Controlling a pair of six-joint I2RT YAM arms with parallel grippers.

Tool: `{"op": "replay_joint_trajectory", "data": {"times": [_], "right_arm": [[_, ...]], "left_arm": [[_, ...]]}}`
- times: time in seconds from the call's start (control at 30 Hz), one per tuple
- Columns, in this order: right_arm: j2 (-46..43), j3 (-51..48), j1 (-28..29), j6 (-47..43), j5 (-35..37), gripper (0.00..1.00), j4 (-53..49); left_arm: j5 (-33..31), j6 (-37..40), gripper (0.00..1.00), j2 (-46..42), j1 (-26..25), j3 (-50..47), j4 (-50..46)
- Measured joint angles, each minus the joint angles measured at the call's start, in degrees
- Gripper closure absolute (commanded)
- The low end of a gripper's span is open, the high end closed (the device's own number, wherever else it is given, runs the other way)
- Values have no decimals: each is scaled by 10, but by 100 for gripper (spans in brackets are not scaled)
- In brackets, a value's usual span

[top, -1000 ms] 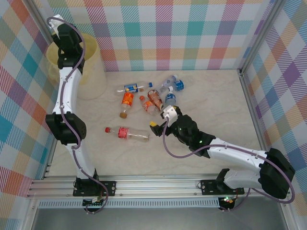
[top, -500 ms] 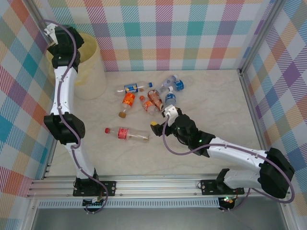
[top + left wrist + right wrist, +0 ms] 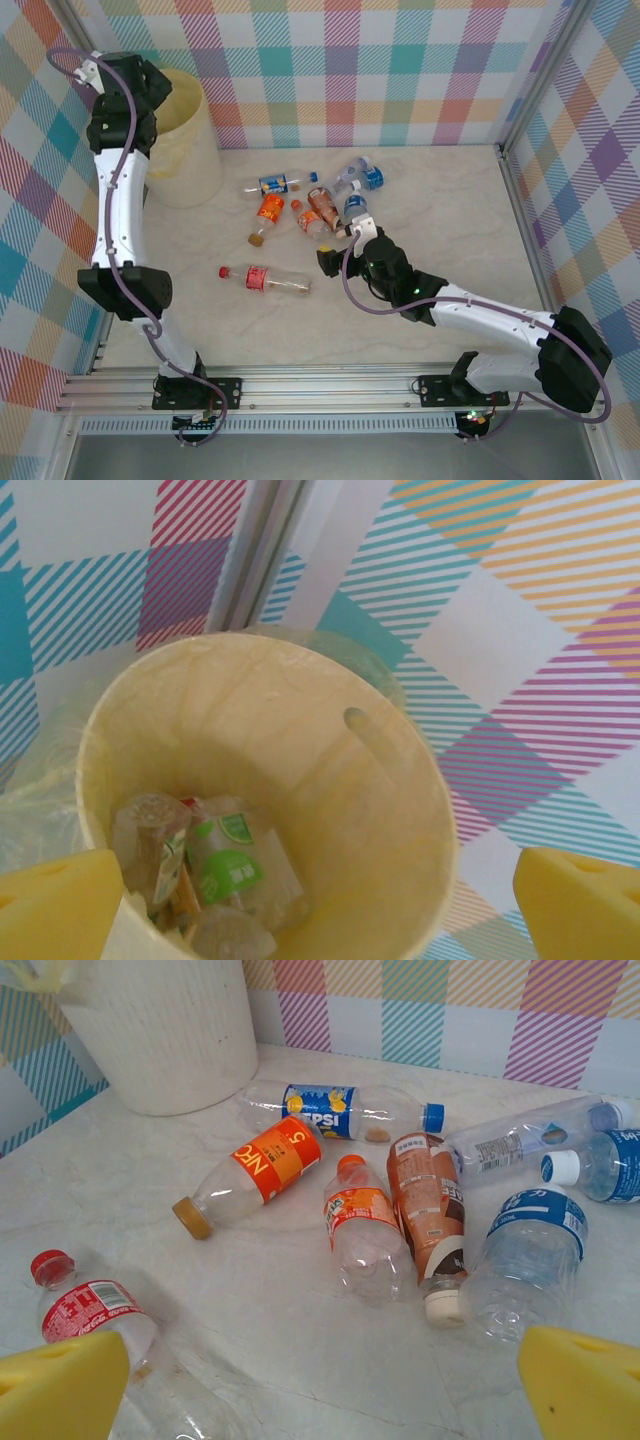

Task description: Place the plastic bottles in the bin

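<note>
Several plastic bottles lie in a loose cluster mid-table: a Pepsi one [image 3: 320, 1108], an orange-labelled one [image 3: 268, 1160], a small orange-capped one [image 3: 365, 1225], a brown-labelled one [image 3: 425, 1195], blue-labelled ones [image 3: 530, 1245] and a red-capped one [image 3: 95, 1315] [image 3: 265, 279]. My right gripper [image 3: 320, 1390] [image 3: 338, 246] hangs open just in front of the cluster, nothing between its pads. The pale-yellow bin [image 3: 188, 135] [image 3: 165, 1030] stands at the back left. My left gripper [image 3: 320, 920] [image 3: 145, 80] is open above the bin's rim [image 3: 430, 810]. A green-labelled bottle [image 3: 235, 865] and others lie inside.
Checked walls close the table at the back, left and right. A metal corner post [image 3: 250, 560] rises just behind the bin. Bare tabletop [image 3: 440, 210] stretches right of the cluster and between the red-capped bottle and the near rail.
The left arm's upper part has swung left and its wrist has turned over the bin. The right gripper has barely moved, still just in front of the bottle cluster.
</note>
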Motion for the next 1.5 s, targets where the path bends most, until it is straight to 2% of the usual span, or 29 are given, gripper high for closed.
{"op": "replay_joint_trajectory", "data": {"times": [0.13,0.27,0.5,0.63,0.73,0.93,1.1,1.33,1.5], "right_arm": [[0,0,-1,13,4,0,0],[-1,0,-9,47,9,0,-4],[-9,-1,-87,150,-11,0,-57],[-10,-1,-122,174,-34,0,-87],[-4,3,-153,167,-78,0,-110],[62,68,-195,139,-129,0,-177],[157,168,-214,139,-152,0,-236],[331,337,-219,159,-154,0,-323],[405,389,-233,173,-155,7,-365]], "left_arm": [[-1,-18,0,-57,-51,-65,-5],[0,-44,0,-126,-114,-186,8],[28,-100,0,-210,-196,-385,61],[84,-116,0,-234,-205,-462,89],[115,-123,0,-249,-205,-506,100],[130,-129,0,-318,-205,-603,99],[132,-140,0,-370,-205,-658,100],[127,-146,0,-374,-205,-670,95],[116,-147,0,-374,-205,-670,80]]}}
